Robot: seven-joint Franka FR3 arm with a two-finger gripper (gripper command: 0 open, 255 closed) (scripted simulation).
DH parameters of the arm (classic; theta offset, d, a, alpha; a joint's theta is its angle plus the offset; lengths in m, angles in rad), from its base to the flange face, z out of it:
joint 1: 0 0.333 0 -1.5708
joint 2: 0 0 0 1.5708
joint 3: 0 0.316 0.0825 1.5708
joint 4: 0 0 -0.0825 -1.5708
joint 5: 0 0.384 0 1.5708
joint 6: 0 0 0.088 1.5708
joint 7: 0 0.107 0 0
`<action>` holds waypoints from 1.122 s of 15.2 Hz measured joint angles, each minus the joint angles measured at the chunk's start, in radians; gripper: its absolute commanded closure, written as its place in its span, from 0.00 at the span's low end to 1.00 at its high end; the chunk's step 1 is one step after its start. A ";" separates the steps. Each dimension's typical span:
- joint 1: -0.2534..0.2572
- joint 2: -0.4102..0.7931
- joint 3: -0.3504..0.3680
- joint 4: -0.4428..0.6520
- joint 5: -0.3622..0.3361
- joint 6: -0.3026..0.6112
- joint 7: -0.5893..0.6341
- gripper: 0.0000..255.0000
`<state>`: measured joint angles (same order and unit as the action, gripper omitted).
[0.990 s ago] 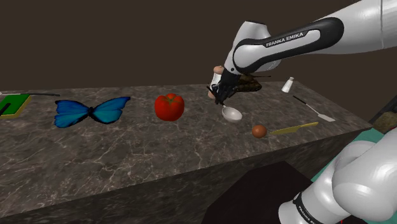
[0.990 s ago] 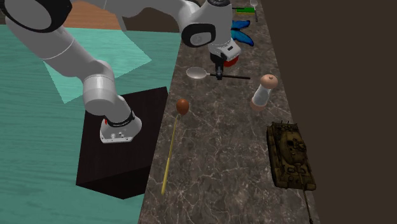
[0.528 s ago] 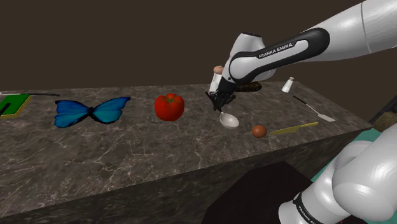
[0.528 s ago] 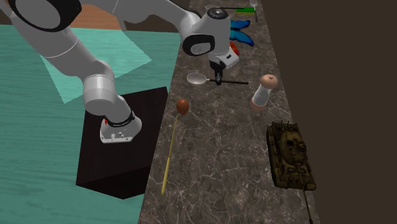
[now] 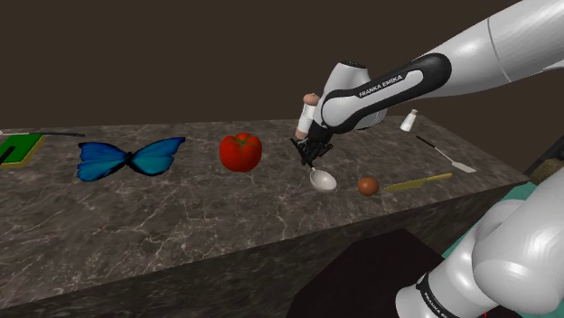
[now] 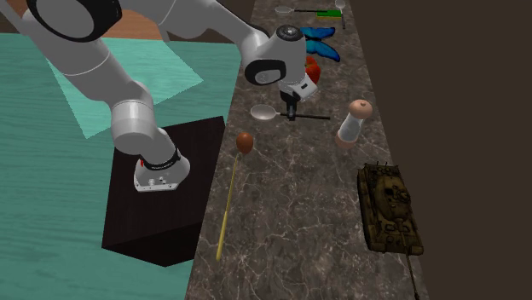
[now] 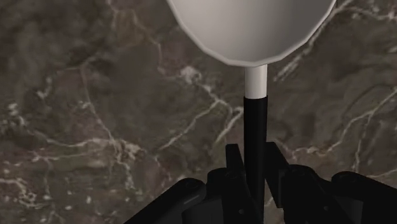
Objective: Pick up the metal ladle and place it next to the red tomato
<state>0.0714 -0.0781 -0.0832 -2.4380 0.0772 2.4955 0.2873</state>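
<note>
The claw [image 5: 312, 152] is clamped shut on the ladle [image 5: 323, 180], with the fingers [image 7: 233, 167] pinching its thin black handle from both sides. The ladle's pale bowl tips down and away from the claw, low over the marble counter [image 5: 181, 217]. Honestly can't tell if it's touching. It's between the tomato [image 5: 240, 151] and a brown egg [image 5: 367, 186], near both. A blue butterfly [image 5: 129, 157] lies on the tomato's far side.

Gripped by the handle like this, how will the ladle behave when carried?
Probably stiff: the ladle runs straight out from the gripper. Held by its thin handle, wide bowl far out, it may pivot in the clasp.
</note>
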 measured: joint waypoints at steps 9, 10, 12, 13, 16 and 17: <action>0.000 0.003 0.000 0.001 0.001 0.002 0.000 0.00; 0.000 0.003 0.000 0.001 0.001 0.002 0.000 0.00; 0.000 0.003 0.000 0.001 0.001 0.002 0.000 0.00; 0.000 -0.014 0.000 0.002 -0.003 -0.015 0.003 0.00; -0.004 -0.074 0.000 0.027 -0.016 -0.099 0.012 0.00; -0.005 -0.084 -0.001 0.034 -0.019 -0.116 0.013 0.00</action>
<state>0.0661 -0.1622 -0.0840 -2.4035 0.0585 2.3796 0.3007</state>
